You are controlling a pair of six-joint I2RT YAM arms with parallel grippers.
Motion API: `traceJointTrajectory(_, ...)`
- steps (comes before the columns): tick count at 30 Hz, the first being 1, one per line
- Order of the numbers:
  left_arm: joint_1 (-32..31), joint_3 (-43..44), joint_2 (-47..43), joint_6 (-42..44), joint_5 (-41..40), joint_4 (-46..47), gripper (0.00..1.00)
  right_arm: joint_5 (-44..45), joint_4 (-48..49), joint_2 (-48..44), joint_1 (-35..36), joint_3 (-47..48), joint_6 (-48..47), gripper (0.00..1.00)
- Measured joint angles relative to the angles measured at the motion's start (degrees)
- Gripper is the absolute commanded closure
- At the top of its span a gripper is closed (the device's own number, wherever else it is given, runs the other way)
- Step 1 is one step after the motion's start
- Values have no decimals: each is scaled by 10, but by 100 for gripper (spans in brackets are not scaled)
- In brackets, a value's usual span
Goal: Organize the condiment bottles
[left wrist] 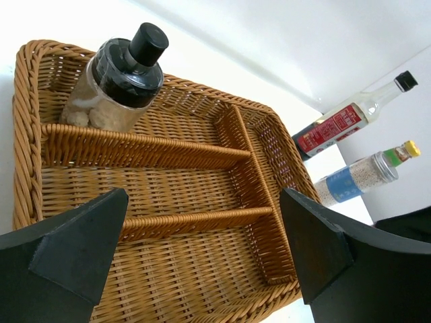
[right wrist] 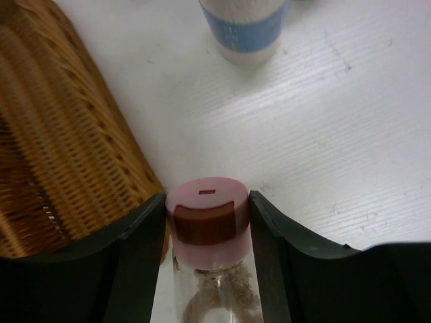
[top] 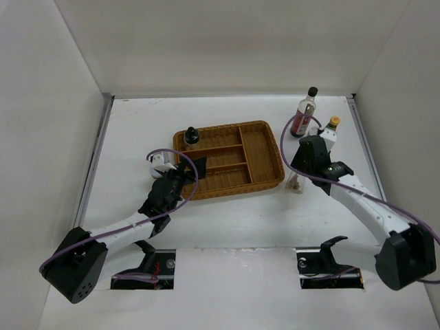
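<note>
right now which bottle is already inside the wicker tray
The squat black-capped jar, standing in the wicker tray's far-left corner. The red-labelled bottle, blue-labelled bottle and the pink-capped bottle in the right gripper stand outside it.

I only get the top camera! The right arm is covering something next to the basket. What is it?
Observer: The right wrist camera shows a pink-capped bottle with brownish stuff inside. The right gripper is closed on its cap, one finger on each side.
Operator: Is the left one holding anything?
Observer: No. The left wrist camera shows the left gripper open, with nothing between its fingers, facing the wicker tray.
Operator: What's inside the black-capped jar?
Observer: Pale, lumpy grains fill the lower part of the squat black-capped jar.
</note>
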Motion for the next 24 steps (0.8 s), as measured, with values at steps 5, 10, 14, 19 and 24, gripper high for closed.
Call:
traceJointTrajectory(5, 0, 0, 0, -4, 4, 0, 0, 49, 8, -85, 41, 2, -7, 67)
traceJointTrajectory(10, 0, 0, 0, -10, 16, 0, 0, 92, 87, -106, 88, 3, -39, 66)
traceJointTrajectory(14, -9, 0, -4, -14, 47, -3, 0, 97, 188, -59, 111, 10, -63, 65)
traceJointTrajectory(19, -24, 16, -30, -15, 116, -7, 0, 73, 270, 45, 125, 64, -78, 66)
traceJointTrajectory(24, -43, 38, -23, -15, 187, 5, 4, 26, 328, 106, 141, 111, -70, 66)
